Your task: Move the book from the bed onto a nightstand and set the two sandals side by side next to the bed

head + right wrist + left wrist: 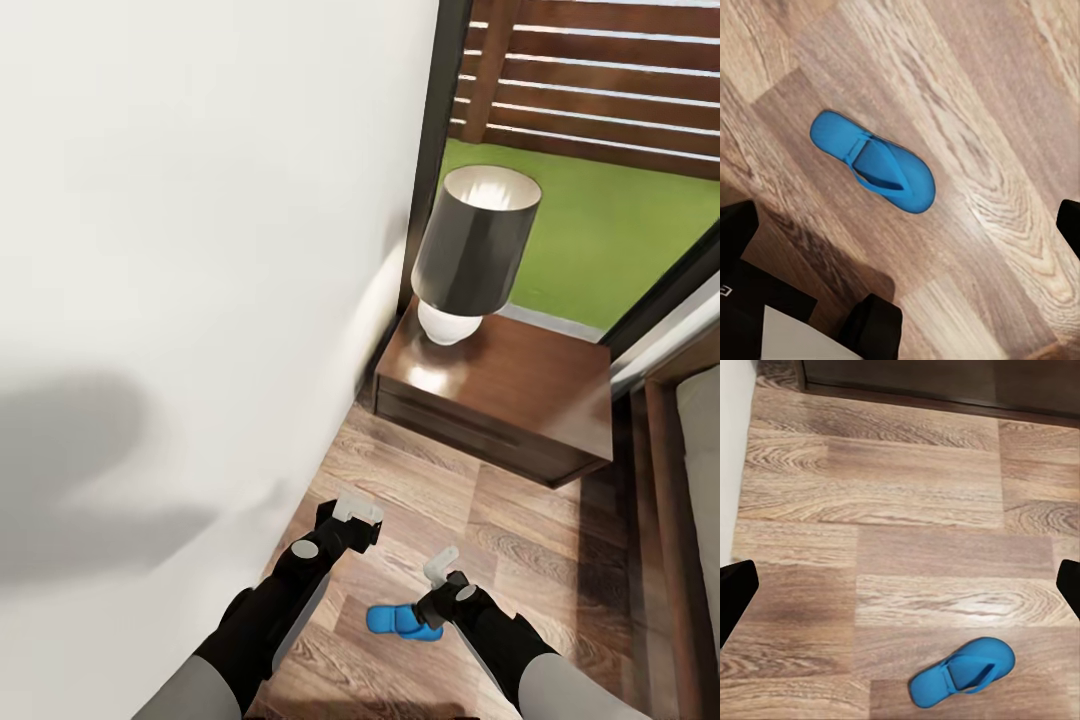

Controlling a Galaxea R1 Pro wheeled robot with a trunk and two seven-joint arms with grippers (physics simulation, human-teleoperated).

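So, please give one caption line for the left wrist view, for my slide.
Blue sandal lying flat on the wooden floor, seen between the open left tool's fingertips.

Glossy dark wood nightstand [500,395]; beside it, a matt grained wood-plank floor [907,510] bearing a smooth blue sandal [874,161]

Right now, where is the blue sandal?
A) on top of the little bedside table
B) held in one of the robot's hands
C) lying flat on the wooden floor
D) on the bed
C: the blue sandal lies flat on the wooden floor, apart from both hands; the bedside table carries only a lamp.
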